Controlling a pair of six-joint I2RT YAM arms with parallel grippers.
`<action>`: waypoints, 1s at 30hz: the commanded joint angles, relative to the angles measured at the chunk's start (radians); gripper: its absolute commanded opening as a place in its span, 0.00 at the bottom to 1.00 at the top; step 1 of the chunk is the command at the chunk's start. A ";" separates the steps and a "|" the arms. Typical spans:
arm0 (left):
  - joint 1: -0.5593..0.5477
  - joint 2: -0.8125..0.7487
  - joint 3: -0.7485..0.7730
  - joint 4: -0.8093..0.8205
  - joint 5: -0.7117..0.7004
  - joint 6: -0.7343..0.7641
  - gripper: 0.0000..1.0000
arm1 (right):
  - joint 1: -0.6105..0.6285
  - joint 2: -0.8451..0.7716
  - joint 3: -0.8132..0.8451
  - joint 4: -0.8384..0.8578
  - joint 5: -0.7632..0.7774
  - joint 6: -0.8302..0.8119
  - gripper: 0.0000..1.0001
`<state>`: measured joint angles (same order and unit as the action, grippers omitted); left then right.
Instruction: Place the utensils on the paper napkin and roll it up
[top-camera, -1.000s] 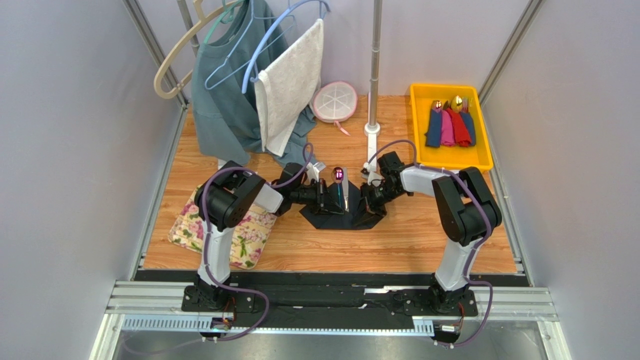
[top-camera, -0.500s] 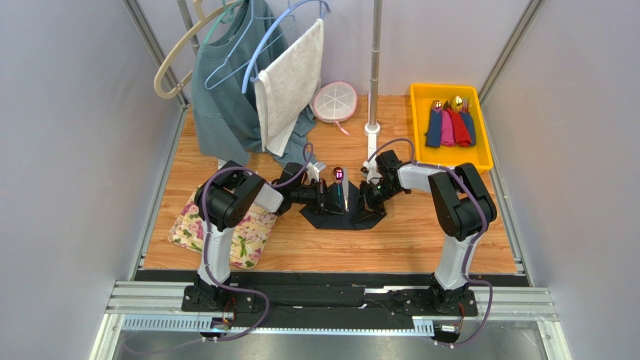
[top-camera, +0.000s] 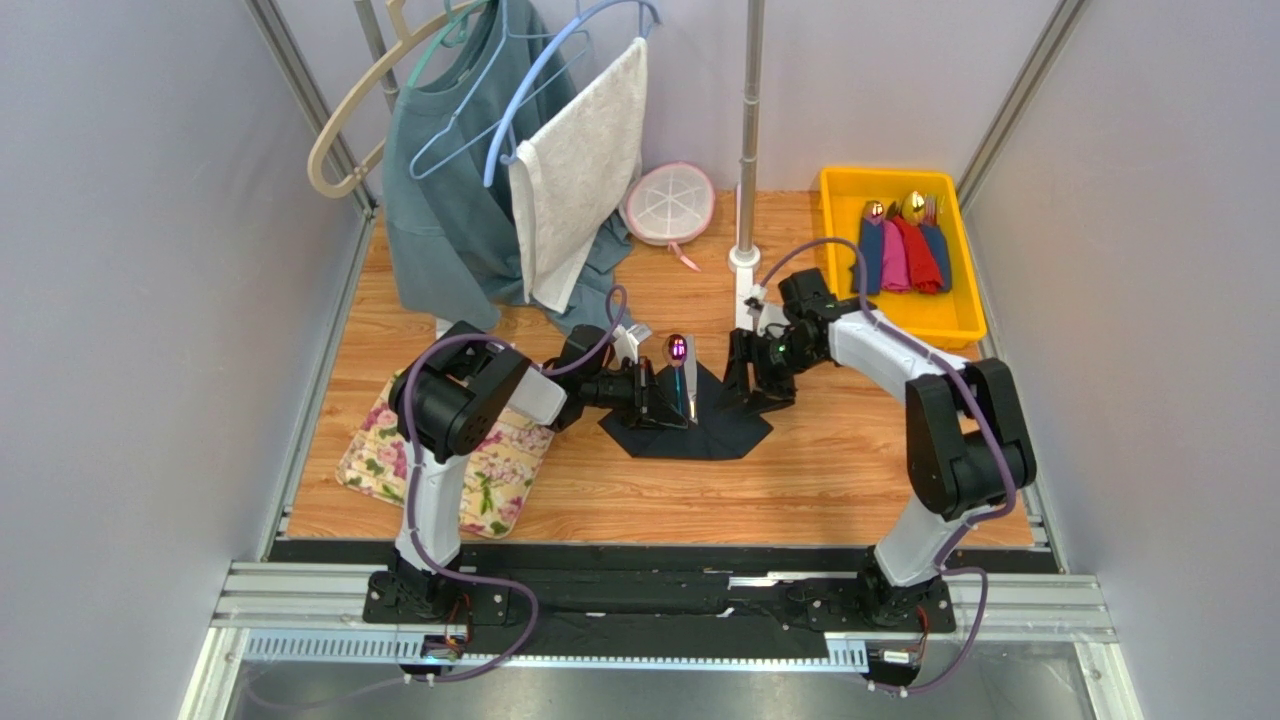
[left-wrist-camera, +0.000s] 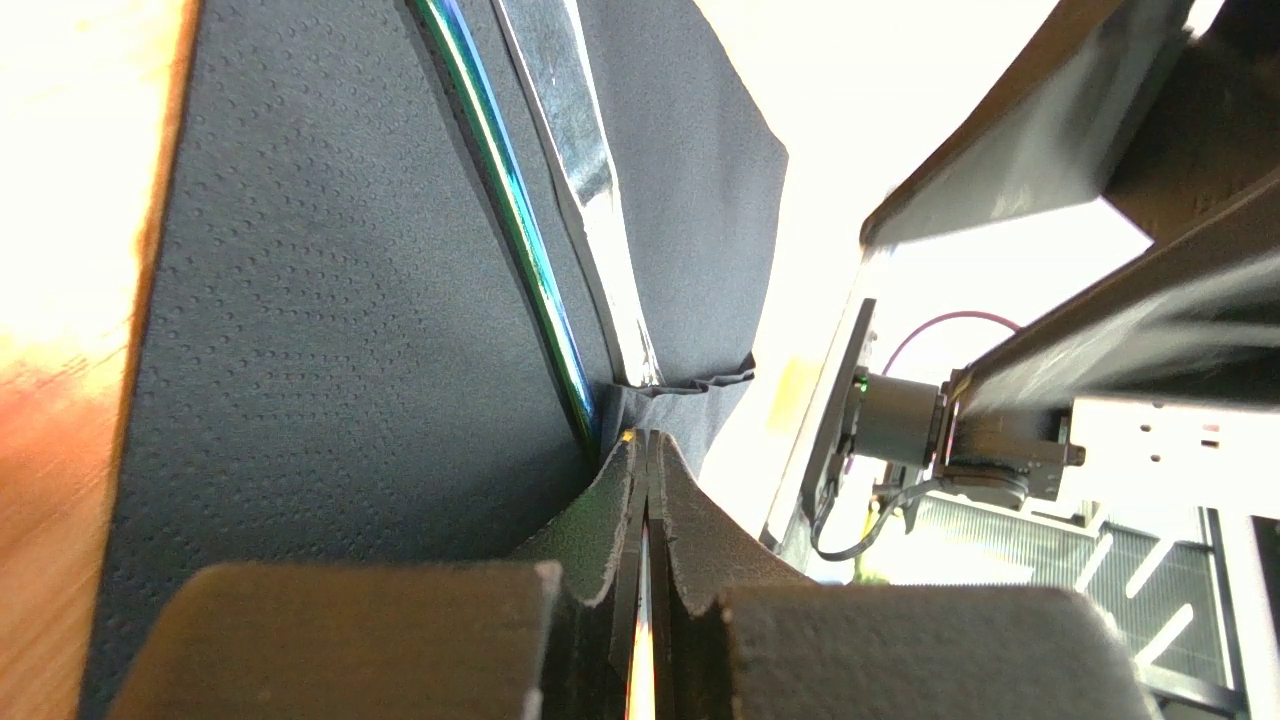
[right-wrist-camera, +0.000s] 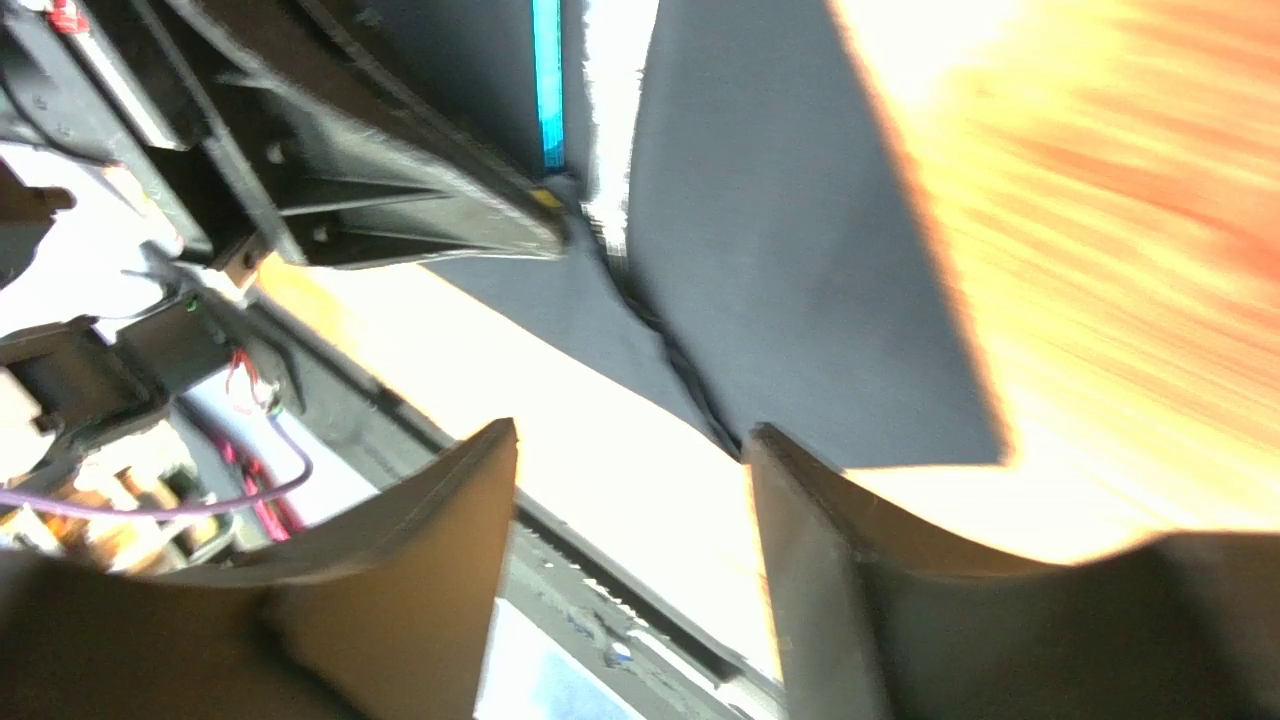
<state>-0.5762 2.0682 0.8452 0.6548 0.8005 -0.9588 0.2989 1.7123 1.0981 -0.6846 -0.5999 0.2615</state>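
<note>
The black paper napkin (top-camera: 706, 428) lies mid-table, with the utensils (top-camera: 684, 383) on it and the spoon's purple-pink bowl (top-camera: 676, 350) poking out at the far end. My left gripper (top-camera: 646, 393) is shut at the napkin's left side. In the left wrist view its tips (left-wrist-camera: 646, 440) pinch a crumpled fold of napkin (left-wrist-camera: 346, 300) beside the iridescent handle (left-wrist-camera: 519, 240). My right gripper (top-camera: 747, 375) hangs open over the napkin's right part. Nothing sits between its fingers (right-wrist-camera: 451, 518), and the napkin (right-wrist-camera: 781, 255) lies beyond them.
A yellow tray (top-camera: 831, 255) at the back right holds rolled coloured napkins (top-camera: 902, 252). A pole base (top-camera: 744, 263) stands just behind the right gripper. A floral mat (top-camera: 376, 450) lies under the left arm. Hanging clothes (top-camera: 481, 180) and a round pink dish (top-camera: 670, 203) are at the back.
My right gripper has opened, let go of the napkin's right edge and pulled back and to the right. That side of the napkin now lies flatter. The left gripper has stayed put.
</note>
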 joint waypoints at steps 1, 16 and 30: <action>-0.004 0.015 0.017 -0.003 -0.023 0.029 0.04 | -0.050 -0.023 -0.006 -0.096 0.103 -0.068 0.64; -0.004 0.017 0.014 0.000 -0.023 0.035 0.04 | -0.067 0.128 -0.026 -0.044 0.167 -0.054 0.77; -0.004 0.020 0.012 0.000 -0.023 0.037 0.04 | -0.072 0.155 -0.050 0.197 -0.262 0.137 0.68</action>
<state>-0.5762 2.0716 0.8467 0.6579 0.8021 -0.9596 0.2256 1.8839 1.0710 -0.6559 -0.7723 0.3305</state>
